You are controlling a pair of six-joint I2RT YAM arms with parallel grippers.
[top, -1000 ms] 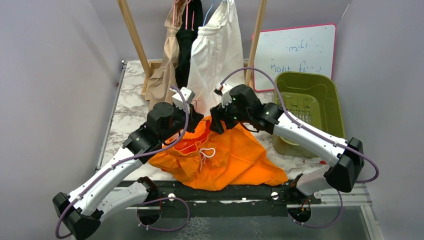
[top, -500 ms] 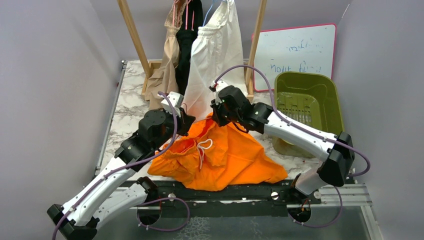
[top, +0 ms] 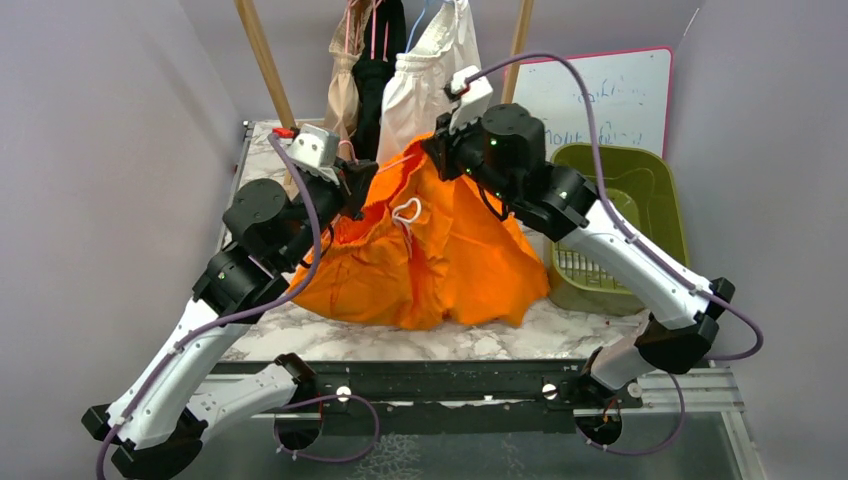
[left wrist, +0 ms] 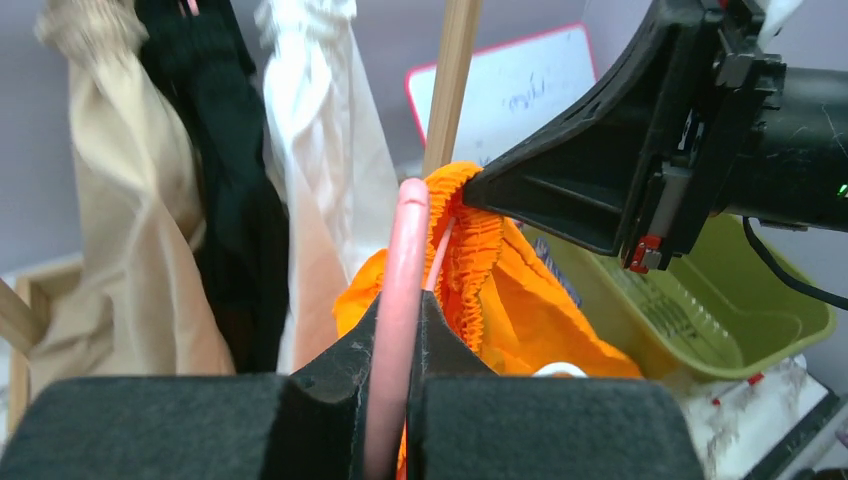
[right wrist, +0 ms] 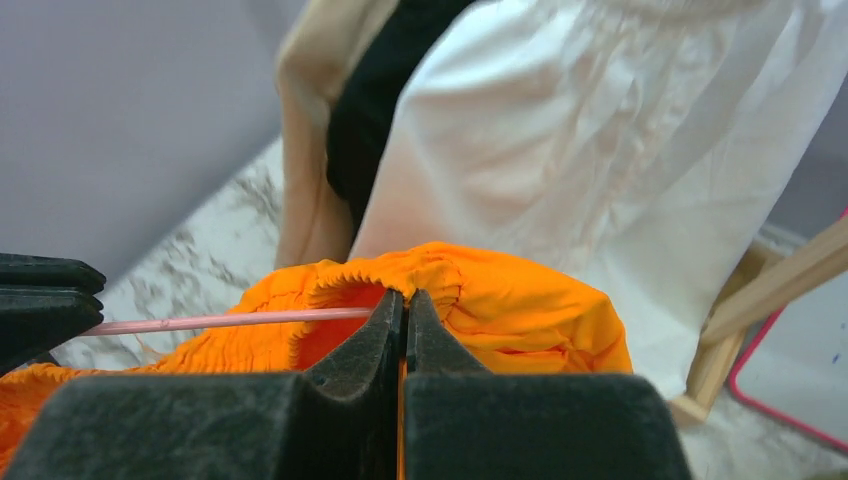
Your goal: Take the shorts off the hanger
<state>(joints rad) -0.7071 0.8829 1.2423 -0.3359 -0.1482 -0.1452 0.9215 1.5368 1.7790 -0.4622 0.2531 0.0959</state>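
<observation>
Right pincer [right wrist: 403, 318] closed tight on gathered waistband of bright orange fabric shorts [top: 440, 250], draped beneath it | left pincer [left wrist: 398, 335] clamped thin pink plastic hanger [left wrist: 408, 225] just beside it | risk was elastic snagging on hanger end, letting fabric slip free.

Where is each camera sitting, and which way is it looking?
Top camera: above and behind the arms, looking down at the table; both arms show, holding up the orange shorts.
Left wrist camera: on the left arm, facing the rack; its left pincer grips the pink hanger.
Right wrist camera: on the right arm, facing the hanging cream-white shorts; its right pincer pinches the orange waistband.
Shared: both wrist views show the pink hanger and orange shorts.
</observation>
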